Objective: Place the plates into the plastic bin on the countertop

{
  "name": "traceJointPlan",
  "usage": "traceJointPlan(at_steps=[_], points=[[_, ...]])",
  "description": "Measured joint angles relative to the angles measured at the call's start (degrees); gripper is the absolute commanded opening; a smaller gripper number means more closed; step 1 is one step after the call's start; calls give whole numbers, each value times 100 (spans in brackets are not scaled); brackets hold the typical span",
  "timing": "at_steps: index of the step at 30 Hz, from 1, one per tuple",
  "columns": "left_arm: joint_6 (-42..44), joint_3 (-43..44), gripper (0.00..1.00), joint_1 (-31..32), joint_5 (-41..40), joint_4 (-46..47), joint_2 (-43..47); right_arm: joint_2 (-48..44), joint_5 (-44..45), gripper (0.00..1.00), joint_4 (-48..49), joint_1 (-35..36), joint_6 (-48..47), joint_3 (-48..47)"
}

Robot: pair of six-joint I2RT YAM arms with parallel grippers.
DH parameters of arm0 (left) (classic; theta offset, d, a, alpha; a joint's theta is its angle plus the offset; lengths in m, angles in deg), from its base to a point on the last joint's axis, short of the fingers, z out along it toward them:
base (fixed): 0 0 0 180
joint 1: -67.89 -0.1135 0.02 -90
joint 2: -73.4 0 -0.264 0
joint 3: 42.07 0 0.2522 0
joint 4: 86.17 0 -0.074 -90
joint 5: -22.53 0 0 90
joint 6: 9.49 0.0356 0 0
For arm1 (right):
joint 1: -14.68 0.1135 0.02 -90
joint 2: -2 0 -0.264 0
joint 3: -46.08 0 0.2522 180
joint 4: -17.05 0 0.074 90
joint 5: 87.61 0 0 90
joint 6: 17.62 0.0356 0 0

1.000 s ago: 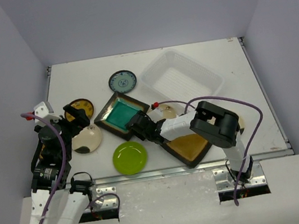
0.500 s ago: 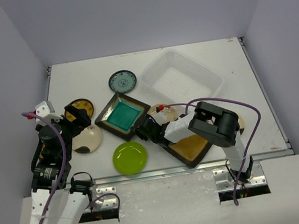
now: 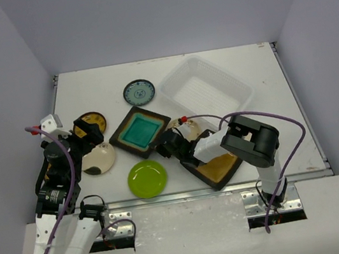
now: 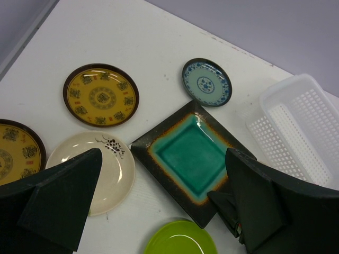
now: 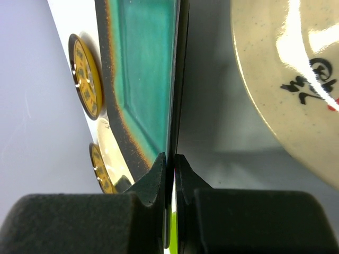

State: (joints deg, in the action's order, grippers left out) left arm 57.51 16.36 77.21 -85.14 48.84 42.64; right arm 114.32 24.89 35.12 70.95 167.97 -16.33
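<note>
1. Bright, even overhead light; the countertop [image 3: 92,87] looks near-white, shadows soft and short.
2. Right wrist view: hard glare streaks the cream plate [image 5: 286,69] at two o'clock.
3. Left wrist view: sharp, the left gripper's fingers [image 4: 58,201] dark and featureless at seven and five o'clock.

The top camera sits high above the near edge, looking down on the whole countertop [image 3: 279,84]. The left wrist camera faces far-right from the near left, at middling range. The right wrist camera is pressed close to the teal square plate [image 5: 143,79] (edge-on), which all three views share.
</note>
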Motion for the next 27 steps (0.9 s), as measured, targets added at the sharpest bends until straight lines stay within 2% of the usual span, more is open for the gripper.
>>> traceJointPlan(at_steps=[18,23,27], points=[[0,0,100,-2,-9,2,41,-1110,-490,0,104,-87,-988,252],[0,0,100,-2,-24,2,42,-1516,-565,0,-2,-307,-1133,269],[0,-2,100,-2,-24,2,39,-2166,-905,0,-543,-731,-1201,259]])
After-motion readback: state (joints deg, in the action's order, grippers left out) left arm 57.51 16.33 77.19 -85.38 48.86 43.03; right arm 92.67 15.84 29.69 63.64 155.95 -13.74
